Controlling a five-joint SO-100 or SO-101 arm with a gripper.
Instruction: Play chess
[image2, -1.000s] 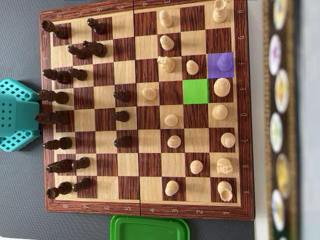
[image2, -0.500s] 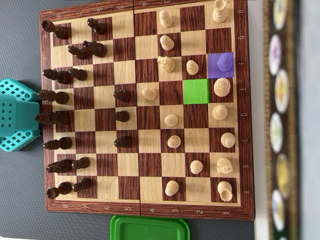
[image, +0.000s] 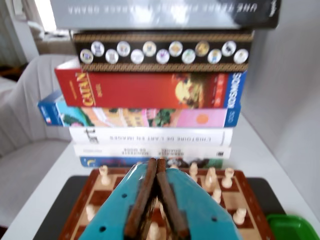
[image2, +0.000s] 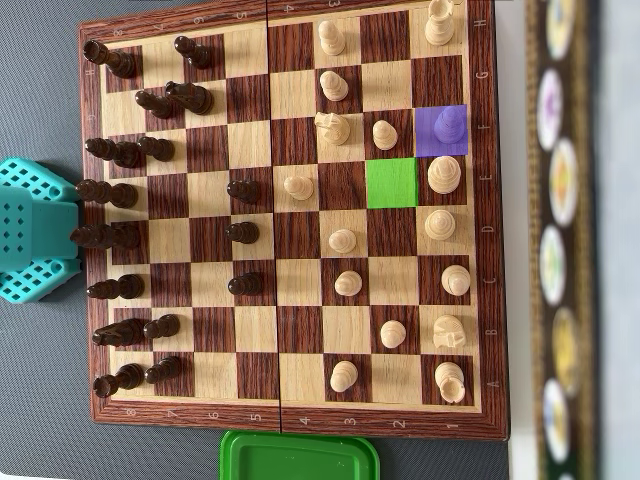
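**A:** While the arm waits at the left edge of the overhead view, has anything on the board changed?

**B:** No. Compared with the pictures from a second ago, every piece sits on the same square, and the turquoise gripper has not shifted. That suggests the move has not begun.

**A:** Which move?

**B:** My guess comes from two coloured overlays. A purple square covers a light piece near the right edge of the chessboard, and a bright green square marks an empty square diagonally next to it, one step left and one nearer the bottom. The piece likely goes from purple to green.

**A:** How is the arm posed?

**B:** It sits low and pulled back, just outside the board's left rim, beside the dark pieces. In the wrist view the gripper points across the board towards a stack of books and game boxes on the far side.

**A:** And the jaws?

**B:** Pressed together, brown pads meeting at the tip, nothing held. The marked piece is well apart, across the whole board.

**A:** Anything else?

**B:** A green container at the bottom edge.
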